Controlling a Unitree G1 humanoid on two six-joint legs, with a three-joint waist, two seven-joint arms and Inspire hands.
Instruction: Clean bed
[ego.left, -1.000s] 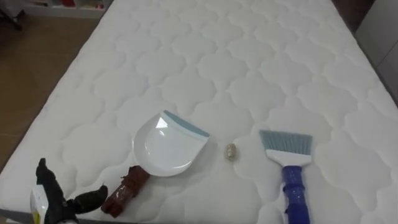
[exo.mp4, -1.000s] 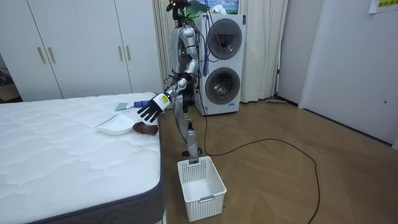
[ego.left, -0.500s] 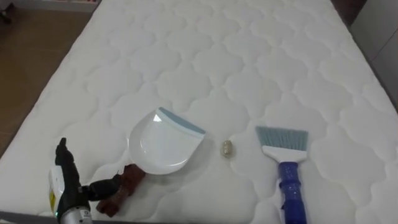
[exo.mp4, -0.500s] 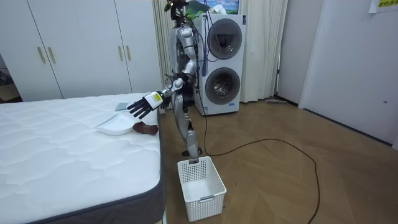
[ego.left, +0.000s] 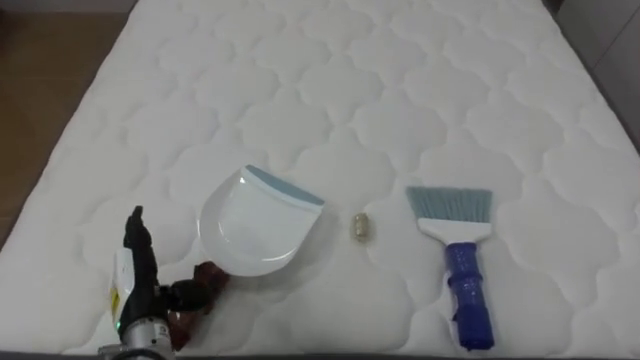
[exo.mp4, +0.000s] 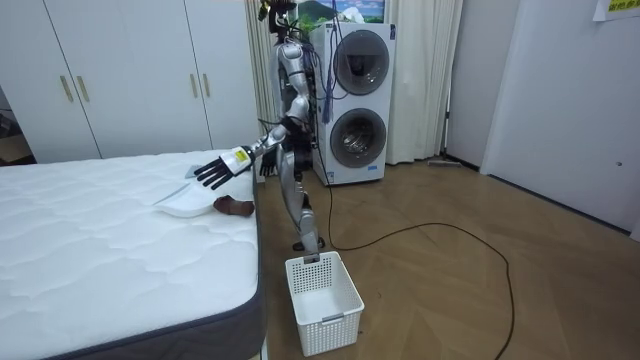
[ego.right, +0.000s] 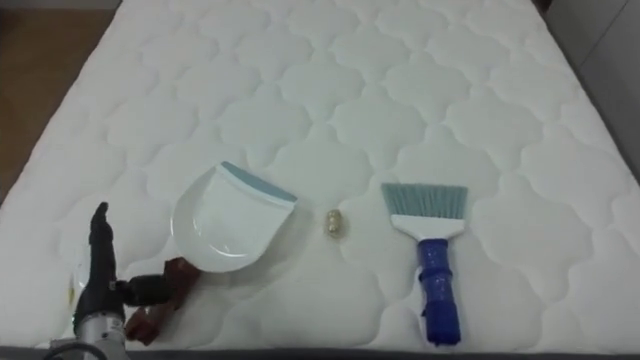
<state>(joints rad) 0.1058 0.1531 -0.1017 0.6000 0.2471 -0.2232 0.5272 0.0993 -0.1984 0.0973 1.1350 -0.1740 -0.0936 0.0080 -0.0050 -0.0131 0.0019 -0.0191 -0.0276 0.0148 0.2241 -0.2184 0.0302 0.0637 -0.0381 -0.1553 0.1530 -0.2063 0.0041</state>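
- White quilted mattress (ego.left: 400, 90) w/ three things lying in a row near the robot's edge.
- White round plastic dustpan (ego.left: 250, 225) w/ pale blue lip, at the robot's left; lip points up-right toward the bed's middle, flat on the quilting.
- Dustpan's brown handle (ego.left: 205, 282) sticks out toward the near-left edge.
- Small beige oval scrap (ego.left: 360, 227) lies btwn dustpan & brush, just beside the pan's lip, touching neither.
- Blue-handled hand brush (ego.left: 460, 260) w/ pale blue bristles at the robot's right, bristles pointing away from the robot, well apart from the pan.
- Black left hand (ego.left: 140, 275) over the near-left edge, fingers straight & apart, pointing up the bed; thumb out sideways at the handle's end. Contact w/ handle: can't tell. Nothing clamped.
- Room view: robot stands upright at the bed's edge, left arm stretched out over the pan.
- Right hand (exo.mp4: 266, 167): dark shape by the waist, open.
- White plastic lattice basket (exo.mp4: 322, 290) on the wood floor by the bed's corner.
- Stacked white washer & dryer (exo.mp4: 358, 100) behind the robot.
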